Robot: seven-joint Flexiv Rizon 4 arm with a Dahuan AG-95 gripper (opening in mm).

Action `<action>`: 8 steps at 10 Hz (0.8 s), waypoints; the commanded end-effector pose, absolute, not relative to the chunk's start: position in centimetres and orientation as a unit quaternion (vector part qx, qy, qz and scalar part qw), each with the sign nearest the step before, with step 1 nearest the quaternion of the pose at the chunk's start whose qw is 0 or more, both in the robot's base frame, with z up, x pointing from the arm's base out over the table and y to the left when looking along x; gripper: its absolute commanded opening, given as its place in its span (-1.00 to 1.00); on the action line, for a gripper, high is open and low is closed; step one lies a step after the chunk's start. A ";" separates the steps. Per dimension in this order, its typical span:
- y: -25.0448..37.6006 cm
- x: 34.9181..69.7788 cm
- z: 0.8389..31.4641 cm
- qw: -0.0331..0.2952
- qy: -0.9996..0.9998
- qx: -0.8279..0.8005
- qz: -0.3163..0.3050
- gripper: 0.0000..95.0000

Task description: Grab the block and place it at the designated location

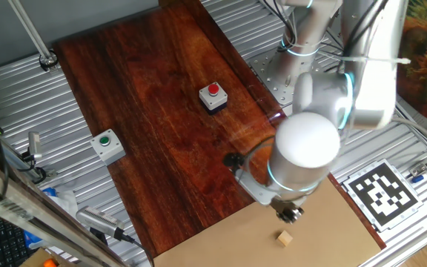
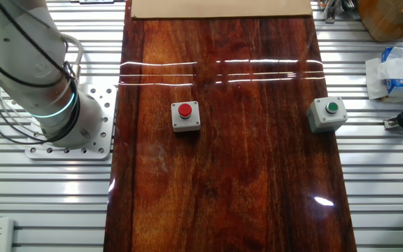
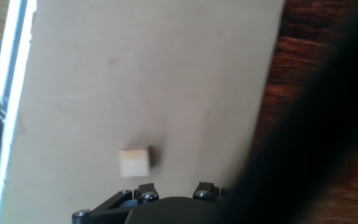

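The tiny light-tan wooden cube [image 1: 285,238] sat free on the flat tan cardboard sheet [image 1: 221,245] at the near end of the dark polished wooden tabletop [image 1: 161,126], with the silver-and-white robot arm's two-finger gripper [image 1: 290,213] poised just beside it and slightly above. No part of the tool touched the cube in that fixed view. The hand view showed the same cube [image 3: 134,163] alone on the cardboard [image 3: 166,74], close to the black hardware at the bottom edge of the frame, with a dark blurred shape covering the right side. The finger tips could be made out at the bottom of the hand view, and they stood partly open; they appeared to hold nothing, since the cube lay apart from them.

By that reckoning the task had barely begun: the pick-up was not yet made, and carrying and setting down were all left. The small dark round dot marking the drop-off spot did not show in any of the three views, so how far the cube lay from it could not be judged.

Elsewhere on the table, a grey box with a red button [image 1: 213,96] and a grey box with a green button [image 1: 107,144] stood well apart from the cardboard, and a black-and-white square tag [image 1: 382,189] lay just beside the sheet.
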State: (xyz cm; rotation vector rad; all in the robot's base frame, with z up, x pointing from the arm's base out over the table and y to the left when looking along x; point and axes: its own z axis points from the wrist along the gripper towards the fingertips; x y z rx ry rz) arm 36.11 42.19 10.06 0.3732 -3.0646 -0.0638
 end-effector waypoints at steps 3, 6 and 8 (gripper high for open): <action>42.1 36.6 9.6 0.027 -0.992 0.121 -0.019 -0.20; 41.7 36.7 9.5 0.028 -0.992 0.124 -0.017 -0.20; 39.2 37.9 9.6 0.028 -0.990 0.139 -0.018 -0.20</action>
